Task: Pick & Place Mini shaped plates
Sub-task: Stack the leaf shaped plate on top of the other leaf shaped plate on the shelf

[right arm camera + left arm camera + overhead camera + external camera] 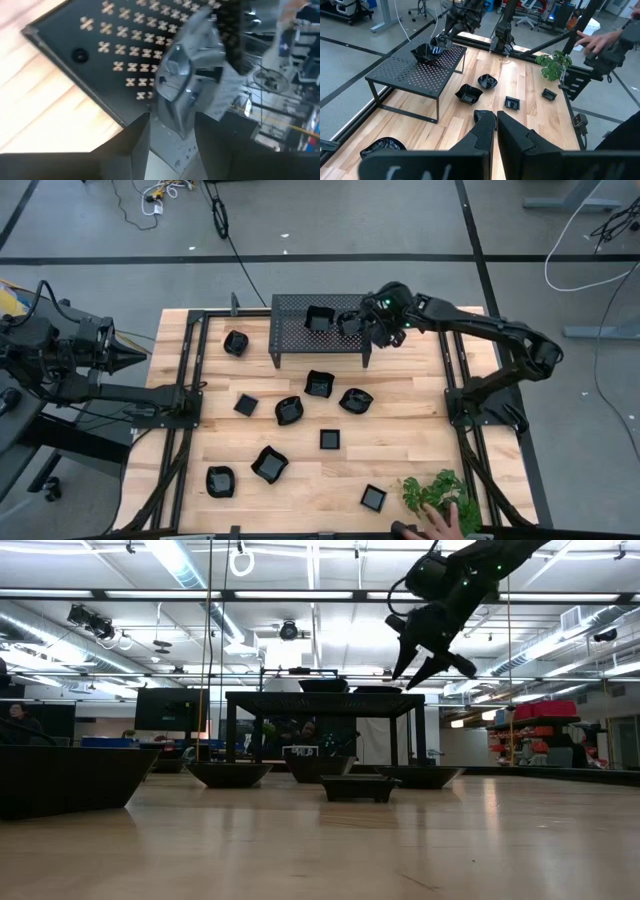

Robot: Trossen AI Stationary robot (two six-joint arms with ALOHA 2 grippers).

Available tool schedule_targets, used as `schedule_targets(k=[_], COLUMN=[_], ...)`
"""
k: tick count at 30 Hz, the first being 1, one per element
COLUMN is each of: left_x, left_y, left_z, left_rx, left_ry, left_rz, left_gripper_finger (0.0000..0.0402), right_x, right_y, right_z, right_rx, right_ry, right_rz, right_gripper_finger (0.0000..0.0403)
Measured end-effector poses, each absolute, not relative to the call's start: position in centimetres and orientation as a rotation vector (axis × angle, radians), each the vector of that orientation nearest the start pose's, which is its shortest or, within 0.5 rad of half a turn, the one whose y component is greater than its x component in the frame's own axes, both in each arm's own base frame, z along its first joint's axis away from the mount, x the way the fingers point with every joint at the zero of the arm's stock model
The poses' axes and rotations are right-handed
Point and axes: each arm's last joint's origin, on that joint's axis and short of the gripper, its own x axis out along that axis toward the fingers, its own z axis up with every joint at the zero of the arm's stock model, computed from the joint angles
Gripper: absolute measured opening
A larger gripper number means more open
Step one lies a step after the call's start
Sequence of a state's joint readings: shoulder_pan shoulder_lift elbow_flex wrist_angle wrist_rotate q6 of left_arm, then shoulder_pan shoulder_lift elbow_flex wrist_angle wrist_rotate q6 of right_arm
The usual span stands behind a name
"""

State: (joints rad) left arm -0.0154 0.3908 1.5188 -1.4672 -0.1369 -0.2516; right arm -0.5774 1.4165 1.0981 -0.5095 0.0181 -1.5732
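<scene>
So far little of the job looks done; going left to right, the left gripper [496,131] waits at the table's left edge with its fingers pressed together and nothing between them; about ten mini shaped plates [288,410] lie scattered on the wooden table [400,430], apparently yet to be moved; only two plates sit on the perforated stand [290,325]; just above the right-hand one, the right gripper [352,322] hangs over the stand with fingers spread, holding nothing.
</scene>
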Motion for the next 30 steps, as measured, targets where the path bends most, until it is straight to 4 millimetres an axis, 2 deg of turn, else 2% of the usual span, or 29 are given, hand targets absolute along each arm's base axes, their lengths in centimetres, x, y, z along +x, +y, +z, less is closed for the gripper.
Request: schedule_targets(k=[5, 8, 15, 20, 25, 30], left_x=[-8.2, -8.2, -8.2, -8.2, -8.2, -8.2], left_y=[0.5, 0.5, 0.5, 0.5, 0.5, 0.5], left_z=[41.9, 41.9, 41.9, 41.9, 41.9, 41.9], left_rx=[-0.223, -0.223, -0.223, -0.223, -0.223, -0.223], left_ry=[0.321, 0.321, 0.321, 0.321, 0.321, 0.321], left_rz=[0.162, 0.162, 0.163, 0.162, 0.162, 0.162], left_gripper_finger=[0.0025, 0.0025, 0.0025, 0.0025, 0.0025, 0.0025], right_x=[24.0, 23.6, 23.9, 24.6, 25.0, 25.7], right_y=[-15.6, -14.8, -10.1, -6.0, -2.4, -0.1], right_z=[28.8, 29.9, 31.9, 31.7, 30.8, 28.7], right_rx=[-1.141, -1.034, -0.644, -0.517, -0.536, -0.599], right_ry=[0.995, 0.952, 0.781, 0.763, 0.814, 0.875], right_rz=[0.097, 0.009, -0.107, 0.001, 0.154, 0.281], right_gripper_finger=[0.0155, 0.0155, 0.0156, 0.0155, 0.0156, 0.0155])
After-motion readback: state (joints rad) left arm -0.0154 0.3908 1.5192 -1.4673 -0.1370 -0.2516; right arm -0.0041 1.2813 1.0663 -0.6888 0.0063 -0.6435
